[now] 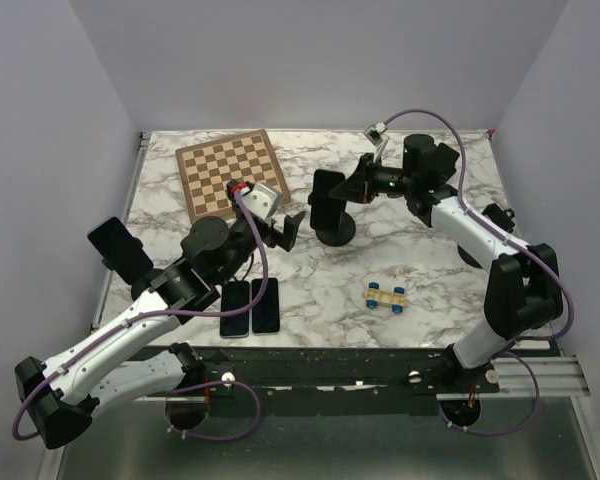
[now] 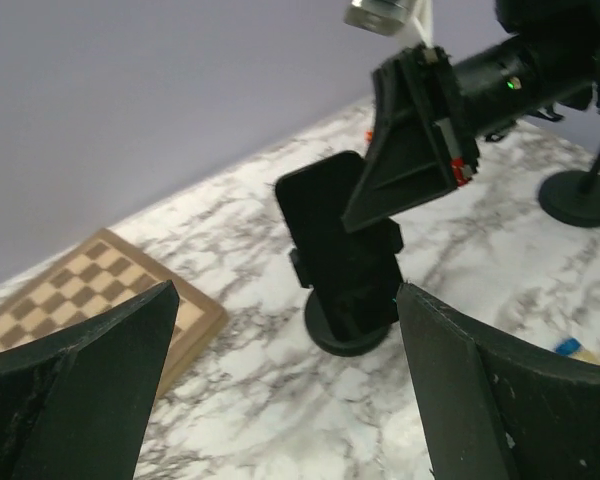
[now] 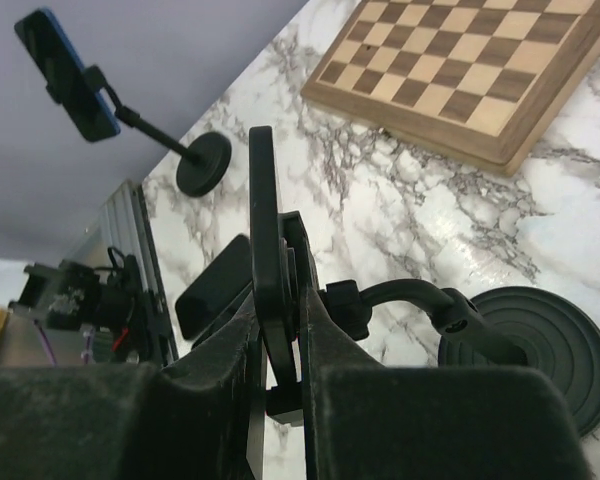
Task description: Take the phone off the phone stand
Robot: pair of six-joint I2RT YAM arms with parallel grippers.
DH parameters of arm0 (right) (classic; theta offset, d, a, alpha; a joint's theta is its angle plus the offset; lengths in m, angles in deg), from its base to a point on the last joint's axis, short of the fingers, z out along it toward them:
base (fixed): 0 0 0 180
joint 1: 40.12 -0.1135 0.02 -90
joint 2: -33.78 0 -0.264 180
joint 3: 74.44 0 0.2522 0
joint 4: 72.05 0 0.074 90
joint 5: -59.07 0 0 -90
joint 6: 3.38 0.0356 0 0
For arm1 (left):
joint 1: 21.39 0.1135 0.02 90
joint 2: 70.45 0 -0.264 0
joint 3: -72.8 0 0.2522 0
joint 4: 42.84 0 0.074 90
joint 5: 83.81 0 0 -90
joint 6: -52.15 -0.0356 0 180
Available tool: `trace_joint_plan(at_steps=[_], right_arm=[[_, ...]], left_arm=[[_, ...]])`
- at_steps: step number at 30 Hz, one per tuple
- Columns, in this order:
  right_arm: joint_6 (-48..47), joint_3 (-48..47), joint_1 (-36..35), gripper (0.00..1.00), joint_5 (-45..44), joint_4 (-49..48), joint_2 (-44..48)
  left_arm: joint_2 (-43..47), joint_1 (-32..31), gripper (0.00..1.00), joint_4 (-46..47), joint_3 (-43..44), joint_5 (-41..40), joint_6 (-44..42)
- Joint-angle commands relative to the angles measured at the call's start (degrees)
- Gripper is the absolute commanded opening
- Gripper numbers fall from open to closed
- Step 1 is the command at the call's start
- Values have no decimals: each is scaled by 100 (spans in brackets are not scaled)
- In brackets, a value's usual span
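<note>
A black phone [image 1: 327,201] sits upright in the clamp of a black phone stand [image 1: 335,232] at the table's centre. My right gripper [image 1: 344,190] is shut on the phone's right edge. In the right wrist view the phone [image 3: 265,240] shows edge-on between my fingers [image 3: 215,365], with the stand's round base [image 3: 545,350] to the right. My left gripper [image 1: 286,229] is open and empty just left of the stand. In the left wrist view the phone [image 2: 335,235] and the stand's base [image 2: 345,338] lie ahead between the open fingers [image 2: 80,390].
A chessboard [image 1: 230,175] lies at the back left. A second stand with a phone [image 1: 117,247] stands at the left edge, a third stand's base [image 2: 580,197] at the right. Two phones [image 1: 250,307] lie flat near the front. A small toy car [image 1: 388,296] sits front right.
</note>
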Motion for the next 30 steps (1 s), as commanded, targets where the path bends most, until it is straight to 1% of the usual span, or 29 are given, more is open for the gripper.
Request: trace_joint_plan(at_steps=[1, 3, 6, 8, 12, 13, 14, 15, 18, 19, 21, 22, 23, 24, 25, 27, 29, 30], right_arm=[[-764, 178, -13, 1, 688, 1322, 338], [-1017, 207, -13, 1, 974, 1667, 398], [-1014, 296, -13, 1, 1356, 1720, 483], [-1006, 330, -13, 3, 1365, 1758, 535], [-1027, 456, -7, 14, 1212, 1832, 589], [-1040, 472, -11, 18, 1113, 1864, 606], [-1030, 484, -13, 26, 920, 1893, 661], [-971, 509, -9, 35, 551, 1898, 729], [-468, 470, -13, 56, -761, 1937, 909], [-307, 403, -13, 62, -1057, 2035, 937], [8, 273, -38, 69, -1636, 2227, 1024], [144, 243, -81, 75, -1974, 2298, 1095], [279, 212, -150, 87, -2292, 2384, 1195], [366, 181, -249, 95, -2653, 2478, 1284], [480, 168, -370, 99, -2880, 2544, 1392], [714, 96, -626, 100, -3532, 2747, 1567], [1026, -100, -961, 100, -4421, 3161, 1642], [1219, -256, -1134, 100, -4999, 3424, 1609]], left_arm=[[-465, 102, 98, -529, 400, 1789, 888], [-641, 222, 98, -566, 496, 2340, 1058], [-854, 487, 96, -452, 530, 3052, 1360], [-952, 734, 94, -313, 495, 3367, 1611], [-1221, 1156, 81, -180, 529, 3724, 1977], [-1306, 1236, 79, -187, 552, 3755, 2042], [-1369, 1306, 77, -202, 572, 3789, 2092], [-1456, 1377, 75, -220, 607, 3841, 2145], [-1669, 1511, 72, -315, 721, 3974, 2293], [-1742, 1563, 71, -322, 742, 4025, 2381], [-1831, 1699, 69, -296, 763, 4144, 2569], [-1848, 1753, 69, -241, 755, 4220, 2653], [-1843, 1808, 69, -215, 746, 4235, 2713], [-1821, 1855, 69, -213, 752, 4230, 2750], [-1782, 1876, 69, -233, 754, 4185, 2737], [-1667, 1887, 69, -352, 771, 3965, 2630], [-1564, 1893, 71, -503, 801, 3690, 2518], [-1513, 1898, 71, -562, 813, 3533, 2470]])
